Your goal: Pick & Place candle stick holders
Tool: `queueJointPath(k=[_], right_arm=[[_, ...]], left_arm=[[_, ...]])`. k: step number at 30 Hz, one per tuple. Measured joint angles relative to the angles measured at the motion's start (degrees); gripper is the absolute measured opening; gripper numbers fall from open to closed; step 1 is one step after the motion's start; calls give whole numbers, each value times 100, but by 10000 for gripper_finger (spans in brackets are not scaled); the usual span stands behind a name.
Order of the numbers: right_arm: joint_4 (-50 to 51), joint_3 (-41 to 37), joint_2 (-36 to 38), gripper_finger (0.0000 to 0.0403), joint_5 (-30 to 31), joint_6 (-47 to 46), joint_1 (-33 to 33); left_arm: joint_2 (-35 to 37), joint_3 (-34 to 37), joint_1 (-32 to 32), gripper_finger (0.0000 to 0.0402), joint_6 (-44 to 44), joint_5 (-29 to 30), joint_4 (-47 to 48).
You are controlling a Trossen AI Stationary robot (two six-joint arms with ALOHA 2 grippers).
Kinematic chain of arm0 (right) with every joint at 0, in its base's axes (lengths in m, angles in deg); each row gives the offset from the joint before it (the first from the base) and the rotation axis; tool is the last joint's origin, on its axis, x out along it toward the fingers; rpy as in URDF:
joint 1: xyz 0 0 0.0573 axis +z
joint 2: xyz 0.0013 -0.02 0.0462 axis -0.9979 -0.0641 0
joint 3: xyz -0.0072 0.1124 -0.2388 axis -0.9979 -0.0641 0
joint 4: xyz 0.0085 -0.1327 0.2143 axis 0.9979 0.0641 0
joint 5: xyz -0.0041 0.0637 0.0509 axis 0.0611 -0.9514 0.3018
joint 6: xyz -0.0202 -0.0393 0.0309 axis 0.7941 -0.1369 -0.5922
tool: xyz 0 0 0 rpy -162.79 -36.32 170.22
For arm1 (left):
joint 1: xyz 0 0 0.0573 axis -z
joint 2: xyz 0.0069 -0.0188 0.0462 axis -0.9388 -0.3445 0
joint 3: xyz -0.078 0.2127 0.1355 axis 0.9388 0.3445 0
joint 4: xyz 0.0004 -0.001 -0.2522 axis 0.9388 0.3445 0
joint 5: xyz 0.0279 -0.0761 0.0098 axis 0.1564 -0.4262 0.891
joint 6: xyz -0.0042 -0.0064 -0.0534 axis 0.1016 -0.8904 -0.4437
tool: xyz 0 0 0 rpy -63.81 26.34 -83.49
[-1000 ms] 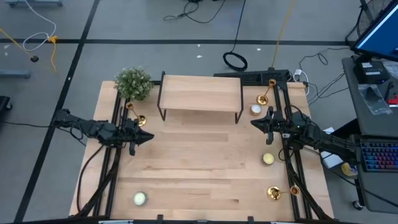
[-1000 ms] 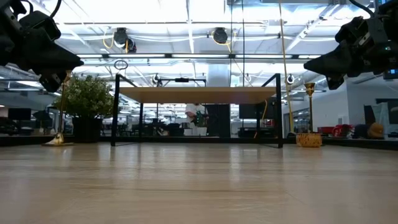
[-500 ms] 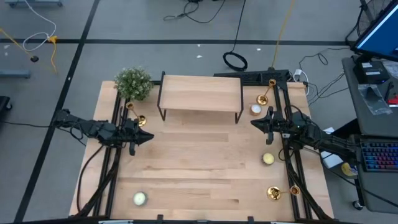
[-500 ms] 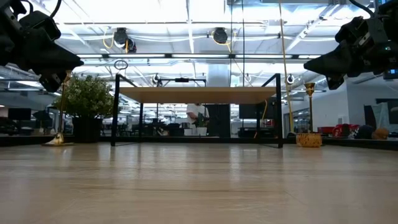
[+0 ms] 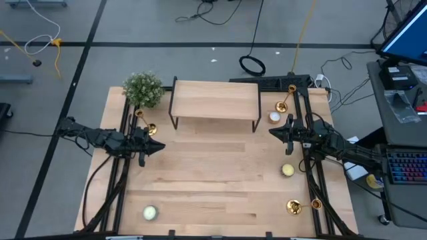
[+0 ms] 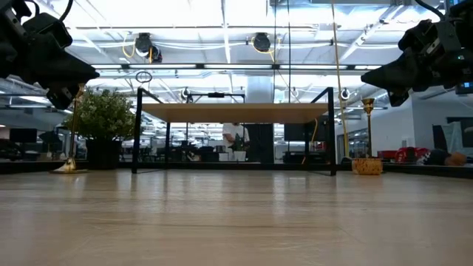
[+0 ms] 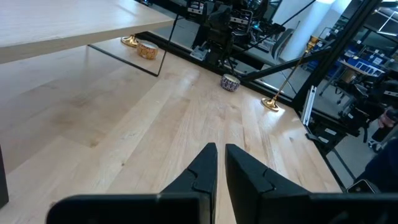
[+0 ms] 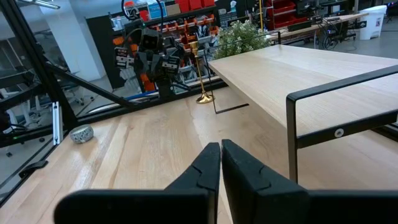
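Observation:
Three gold candle stick holders stand on their round bases on the wooden table: one at the far left (image 5: 145, 124) beside the plant, one at the far right (image 5: 285, 99), and one at the near right (image 5: 301, 206). My left gripper (image 5: 160, 148) hovers shut and empty above the table, just near of the left holder. It also shows in the left wrist view (image 7: 220, 157). My right gripper (image 5: 272, 131) hovers shut and empty between the two right holders, and also shows in the right wrist view (image 8: 219, 151). Both grippers are high above the table in the low view.
A wooden shelf on black legs (image 5: 215, 100) stands at the far middle. A green bushy plant (image 5: 143, 89) is at the far left. Short round candles lie at the far right (image 5: 274, 117), mid right (image 5: 287, 170) and near left (image 5: 149, 213). The table's middle (image 5: 213, 167) is bare wood.

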Motion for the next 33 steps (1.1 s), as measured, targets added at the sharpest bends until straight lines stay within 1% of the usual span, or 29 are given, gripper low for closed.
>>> queueJointPath(k=[16, 19, 22, 26, 30, 33], right_arm=[[0, -1, -1, 9, 1, -2, -1], [0, 0, -1, 8, 1, -1, -1], [0, 1, 1, 8, 1, -2, -1], [0, 1, -1, 9, 1, -1, 1], [0, -1, 0, 9, 8, 0, 1], [1, 0, 0, 8, 12, 35, 1]], left_arm=[[2, 0, -2, 33, 2, 42, -1], [-1, -2, -2, 33, 2, 221, -3], [-1, 0, -1, 33, -23, 575, -99], [-1, 0, -2, 33, -155, 1056, -837], [0, 0, -2, 33, -460, 1153, -2023], [2, 0, -2, 33, -458, 1152, -3129]])
